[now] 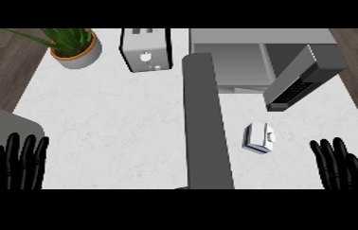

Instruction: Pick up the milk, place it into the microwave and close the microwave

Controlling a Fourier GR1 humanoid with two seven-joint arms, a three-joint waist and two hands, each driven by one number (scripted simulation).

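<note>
A small white and blue milk carton (259, 138) stands on the white counter (119, 125), in front of the microwave (237, 58). The microwave sits at the back right with its cavity exposed. Its door (206, 125) swings far out toward me as a long grey slab left of the milk. A dark panel with keys (297, 82) juts out at the microwave's right. My right hand (334, 162) rests open at the lower right, fingers up, apart from the milk. At the lower left edge my left hand (22, 160) rests open too.
A silver toaster (145, 50) stands at the back, left of the microwave. A potted green plant (73, 45) sits in the back left corner. Dark wood floor shows beyond the counter's left and right edges.
</note>
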